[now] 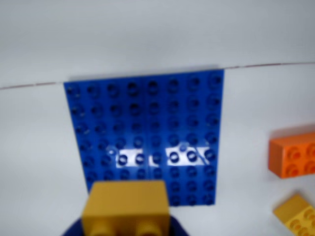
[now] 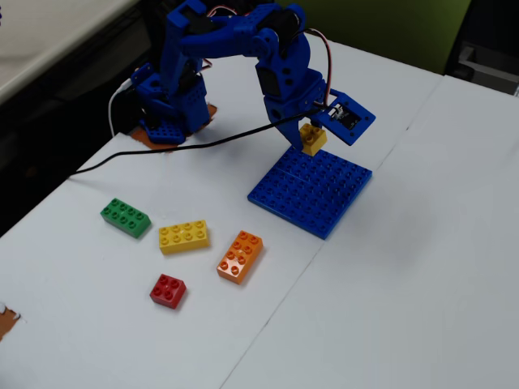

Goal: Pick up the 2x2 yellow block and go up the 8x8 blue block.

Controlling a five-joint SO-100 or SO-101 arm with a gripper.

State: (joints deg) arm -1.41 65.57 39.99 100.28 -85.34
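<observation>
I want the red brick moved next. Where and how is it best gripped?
Grip the red brick from straight above, fingers on two opposite side walls. It lies flat with its studs up and stands apart from the orange brick and the long yellow brick, so every side looks free; the flat walls should seat the pads.

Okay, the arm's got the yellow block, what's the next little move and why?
Probably ease forward over the blue plate, then lower. The gripper holds the yellow block above the plate's near edge by the arm; in the wrist view the block only overlaps that edge of the plate, so placing now would likely catch just the rim studs.
</observation>
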